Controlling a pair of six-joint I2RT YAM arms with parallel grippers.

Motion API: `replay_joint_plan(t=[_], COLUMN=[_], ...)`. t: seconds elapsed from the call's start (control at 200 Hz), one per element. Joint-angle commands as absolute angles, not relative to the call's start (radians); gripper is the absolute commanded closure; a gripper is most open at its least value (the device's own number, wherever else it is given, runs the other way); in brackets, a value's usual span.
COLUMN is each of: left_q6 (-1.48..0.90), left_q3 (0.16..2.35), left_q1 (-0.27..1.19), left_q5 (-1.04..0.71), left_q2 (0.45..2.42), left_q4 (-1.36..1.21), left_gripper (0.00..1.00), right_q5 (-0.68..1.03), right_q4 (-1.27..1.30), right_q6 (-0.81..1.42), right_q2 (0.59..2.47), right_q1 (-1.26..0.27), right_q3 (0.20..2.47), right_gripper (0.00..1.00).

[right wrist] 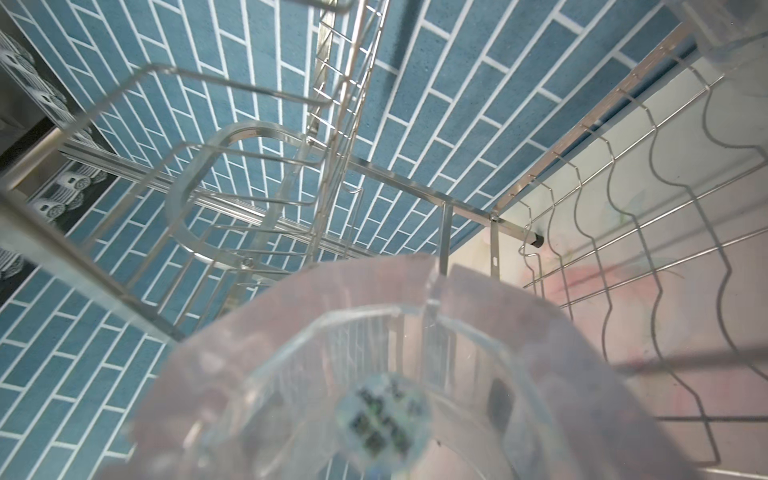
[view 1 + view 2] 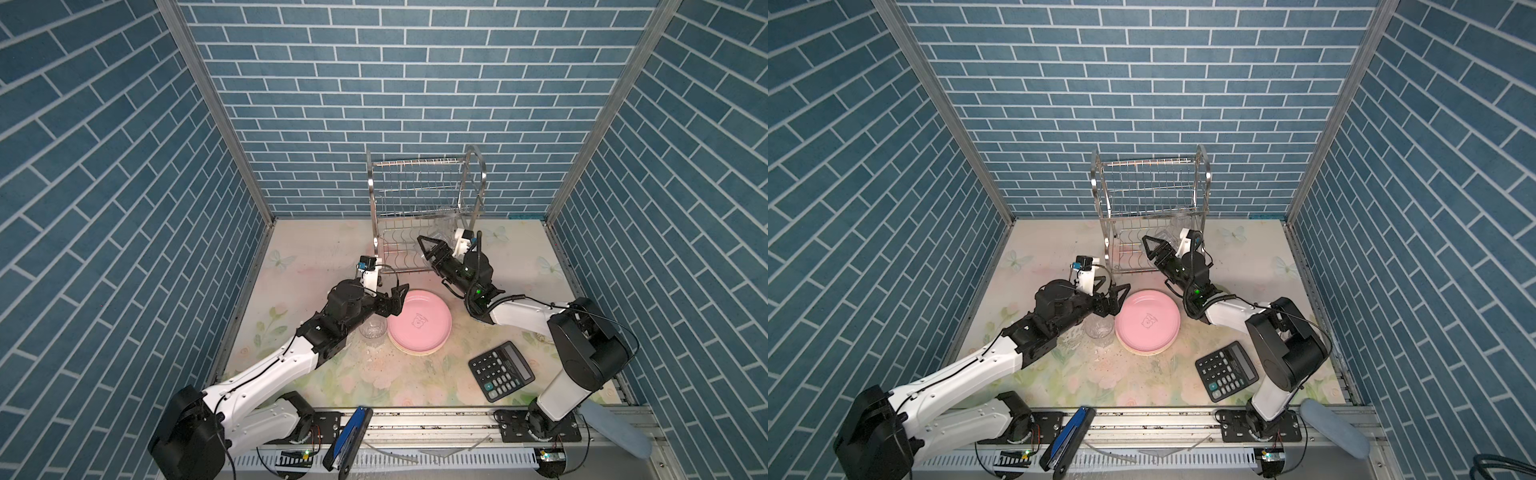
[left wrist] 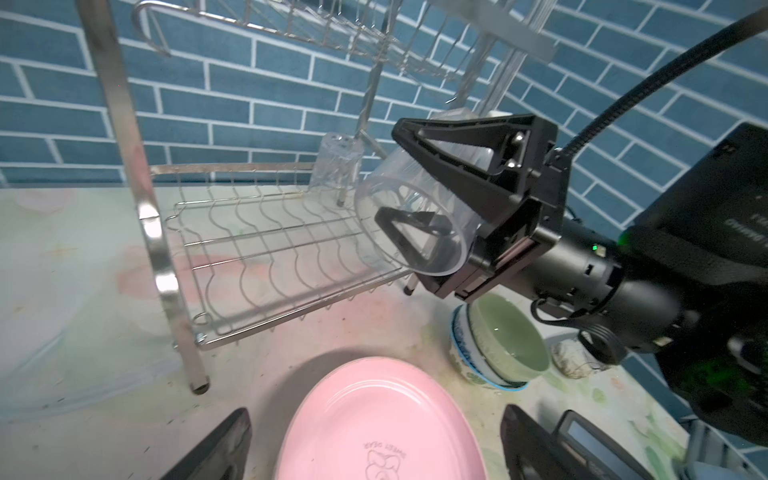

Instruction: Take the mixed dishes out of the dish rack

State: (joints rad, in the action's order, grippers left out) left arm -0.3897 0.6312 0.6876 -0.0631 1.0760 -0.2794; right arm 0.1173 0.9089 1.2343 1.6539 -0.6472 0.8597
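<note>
A: Right gripper (image 3: 386,173) first. What do we enter?

B: We enter it clamped on a clear glass (image 3: 432,253), with one finger against the outer wall on each side. The glass lies tilted on its side at the front edge of the dish rack (image 2: 415,199) lower tier, toward the rack's right end.

A: Is it clear of the wires?

B: We cannot tell. In the right wrist view the glass fills the near field and blurs what lies behind it (the fingers cannot be made out there).

A: And the left gripper (image 2: 395,300)?

B: Its jaws are spread wide and hold nothing. It hangs well above the rim of the pink plate (image 2: 419,320), which tops a stack lying in front of the rack, apart from its legs. In the left wrist view only the fingertips (image 3: 220,449) show, cut off by the frame edge, one on each side of the plate.

A: Any contact with the plate?

B: No, there is none.

A: What of the remaining dishes?

B: A second glass (image 3: 336,166) stands upright at the back of the rack's lower tier, near the right end. A third glass (image 2: 373,330) sits in front of the rack, just beside the plate stack. The pale-green bowl (image 3: 511,345) nests in a blue-white bowl (image 3: 459,328) in front of the rack's right end. In both top views the right arm covers them.
</note>
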Motion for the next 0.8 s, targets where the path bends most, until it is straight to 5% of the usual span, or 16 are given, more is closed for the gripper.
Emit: replay_joint_plan(t=[0.0, 0.46, 0.795], left_q6=[-0.437, -0.454, -0.478], left_q3=[0.618, 0.745, 0.814], left_q1=[0.687, 0.691, 0.691], left_q5=[-0.179, -0.297, -0.317], left_q2=[1.111, 1.276, 1.389], left_q4=[-0.476, -0.65, -0.717], left_gripper=[0.04, 0.19, 0.48], right_q5=[0.127, 0.123, 0.126], right_q4=[0.975, 0.966, 0.985], right_q6=[1.282, 1.295, 1.307], right_q2=[1.58, 1.516, 1.517], right_q1=[-0.664, -0.681, -0.683], right_q3=[0.836, 0.812, 0.814], right_gripper=[0.64, 0.64, 0.64])
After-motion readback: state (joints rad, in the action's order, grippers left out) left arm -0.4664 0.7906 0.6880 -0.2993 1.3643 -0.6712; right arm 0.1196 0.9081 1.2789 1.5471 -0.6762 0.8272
